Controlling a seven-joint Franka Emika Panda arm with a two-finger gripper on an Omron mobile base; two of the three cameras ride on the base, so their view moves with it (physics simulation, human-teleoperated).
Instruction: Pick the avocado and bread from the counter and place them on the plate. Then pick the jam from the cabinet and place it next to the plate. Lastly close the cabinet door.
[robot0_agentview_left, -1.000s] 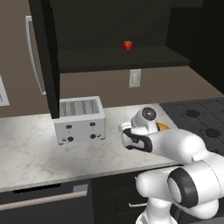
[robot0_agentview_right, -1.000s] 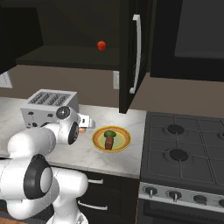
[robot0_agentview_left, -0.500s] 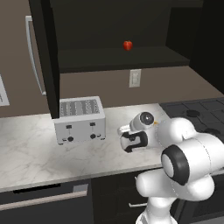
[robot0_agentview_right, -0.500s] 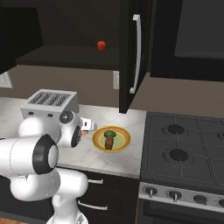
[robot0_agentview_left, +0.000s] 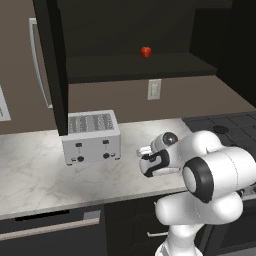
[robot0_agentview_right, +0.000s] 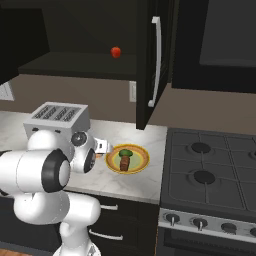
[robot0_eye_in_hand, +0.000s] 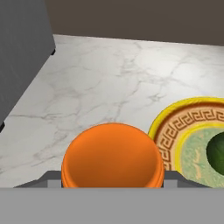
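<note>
Right base view gives you the widest look: the cabinet (robot0_agentview_right: 75, 40) hangs dark above the counter (robot0_agentview_right: 130, 180), and its cabinet door (robot0_agentview_right: 147, 60) stands swung out toward you, the silver bar handle (robot0_agentview_right: 156, 60) running down its edge. On the cabinet's shelf you can see a red round fruit (robot0_agentview_right: 115, 52) sitting alone. Below, the counter carries a silver toaster (robot0_agentview_right: 60, 116) at the left, and the stove (robot0_agentview_right: 210, 175) with its dark burners sits to the right. Between toaster and stove you find the plate (robot0_agentview_right: 143, 156), with the bread (robot0_agentview_right: 125, 162) on it and the avocado (robot0_agentview_right: 125, 152) just behind the bread, touching it or nearly so. Look at the hand view and you see the gripper (robot0_eye_in_hand: 113, 175) clamped on the jam (robot0_eye_in_hand: 113, 157): the orange lid sits between the two fingers, with a grey pad (robot0_eye_in_hand: 49, 178) showing at each side. The jar hangs low over the marble, just beside the plate's yellow rim, with the toaster's grey wall at the left of that view. From the left base view you can pick out the gripper (robot0_agentview_left: 148, 164) to the right of the toaster, though the arm hides the jar there.
</note>
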